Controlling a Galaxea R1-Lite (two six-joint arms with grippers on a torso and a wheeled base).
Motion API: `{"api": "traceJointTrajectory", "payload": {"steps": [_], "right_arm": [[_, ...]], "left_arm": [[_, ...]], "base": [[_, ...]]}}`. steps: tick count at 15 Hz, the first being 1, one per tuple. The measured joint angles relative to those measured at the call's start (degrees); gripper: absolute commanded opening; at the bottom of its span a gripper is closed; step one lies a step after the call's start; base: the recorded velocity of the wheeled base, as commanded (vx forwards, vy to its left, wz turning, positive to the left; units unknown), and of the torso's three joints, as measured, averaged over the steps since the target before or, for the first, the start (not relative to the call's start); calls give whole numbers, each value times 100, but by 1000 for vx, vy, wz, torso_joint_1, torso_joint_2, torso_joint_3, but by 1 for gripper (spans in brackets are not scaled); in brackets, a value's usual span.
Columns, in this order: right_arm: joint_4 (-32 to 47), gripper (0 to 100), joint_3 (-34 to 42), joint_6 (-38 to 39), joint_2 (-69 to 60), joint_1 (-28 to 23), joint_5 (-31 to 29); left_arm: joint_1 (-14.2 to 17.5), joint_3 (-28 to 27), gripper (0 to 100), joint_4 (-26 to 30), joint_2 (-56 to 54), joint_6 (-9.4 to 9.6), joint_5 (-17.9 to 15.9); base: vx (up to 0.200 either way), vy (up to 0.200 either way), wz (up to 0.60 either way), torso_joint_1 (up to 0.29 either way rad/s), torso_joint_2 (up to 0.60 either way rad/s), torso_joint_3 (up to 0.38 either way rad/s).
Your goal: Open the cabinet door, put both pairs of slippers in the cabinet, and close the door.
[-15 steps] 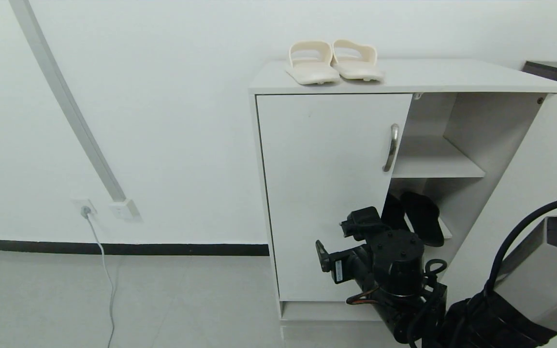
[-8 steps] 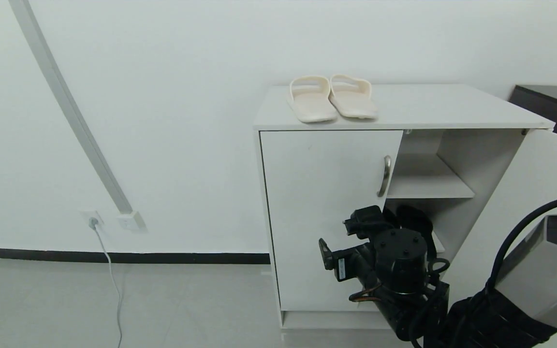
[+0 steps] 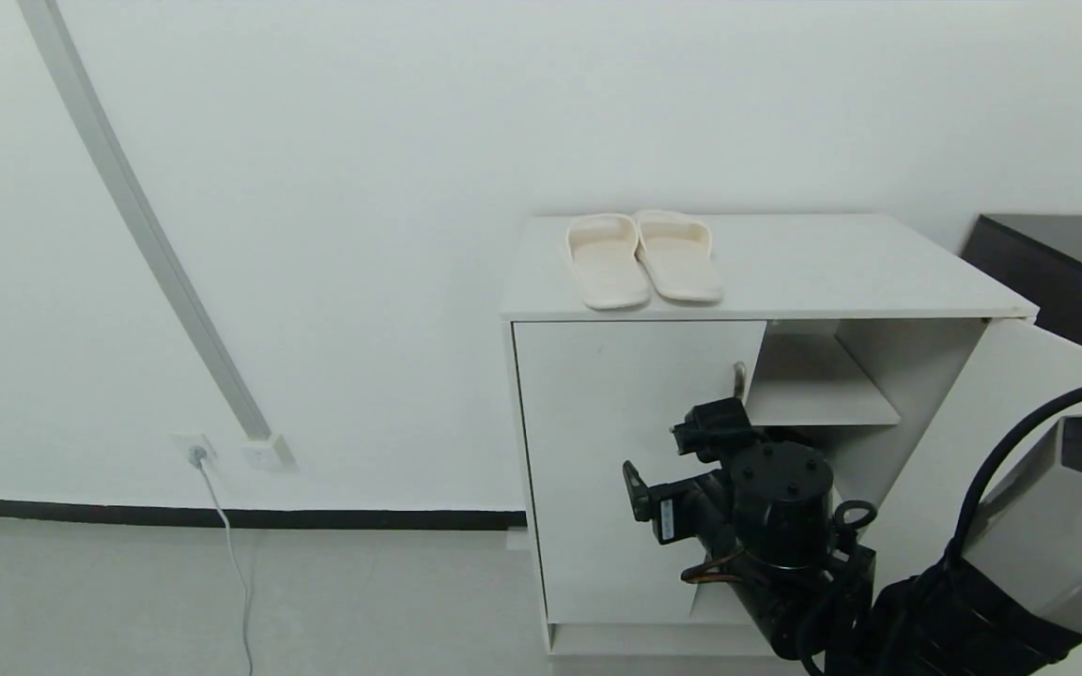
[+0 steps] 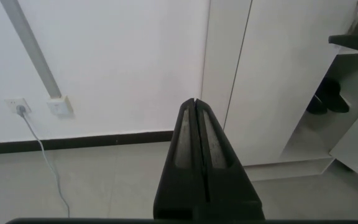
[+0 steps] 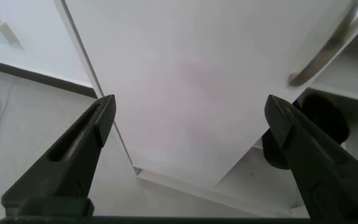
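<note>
1 pair of cream slippers (image 3: 642, 255) is set side by side on the cabinet (image 3: 832, 268) top, near its left end, straps toward the wall. 1 pair of black slippers (image 4: 328, 99) is already lodged on the lower shelf inside, past the open right door (image 3: 954, 441). The left door (image 3: 616, 451) is shut.

The cream pair is judged to be light moulded foam or rubber: springy rather than stiff, slightly grippy and not fragile. A pinch across a strap is judged the surest hold. A pinch on the 2 adjoining inner edges would let both be lifted at once. The flat soles offer little to take from above.

The right hand (image 5: 191, 106) is held low in front of the left door, well below the cream pair, fingers spread wide with nothing between them. The door handle (image 5: 328, 53) is near it. The left hand (image 4: 196, 109) is held apart from the cabinet, aimed toward its left side, fingers pressed together on nothing.
</note>
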Motion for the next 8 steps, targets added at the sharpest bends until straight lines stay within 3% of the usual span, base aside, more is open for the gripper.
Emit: {"api": "traceJointTrajectory", "payload": {"steps": [8], "right_arm": [[0,100,-7,1,0,-38,4]], "left_arm": [[0,0,0,0,0,2,0]], "base": [[0,0,0,229,-546,-319]]}}
